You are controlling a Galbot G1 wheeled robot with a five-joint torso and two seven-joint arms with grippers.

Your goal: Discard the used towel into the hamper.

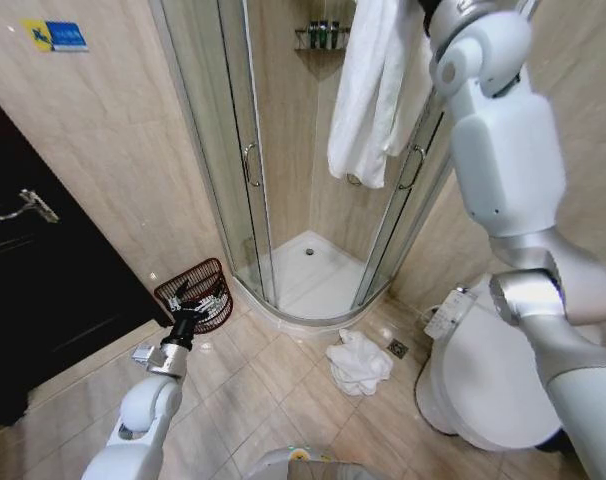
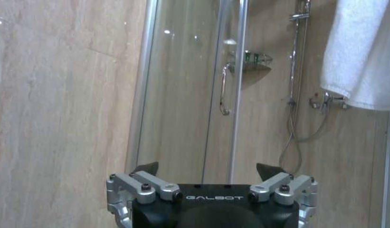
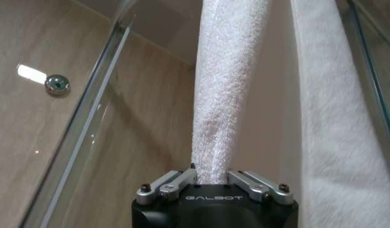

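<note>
Right gripper [image 3: 212,179]: pinching hanging towel [image 1: 368,90]. Left gripper [image 2: 207,172]: spread, over hamper [image 1: 196,293]. Risk: towel snagging on shower door.

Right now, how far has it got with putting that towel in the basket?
Early on. The right tool is up high, shut on the hanging white towel by the shower. The basket against the wall holds no towel, and the left tool is open, low in front of it. A second towel lies crumpled on the floor. Still left: carrying the towel over and dropping it in.
</note>
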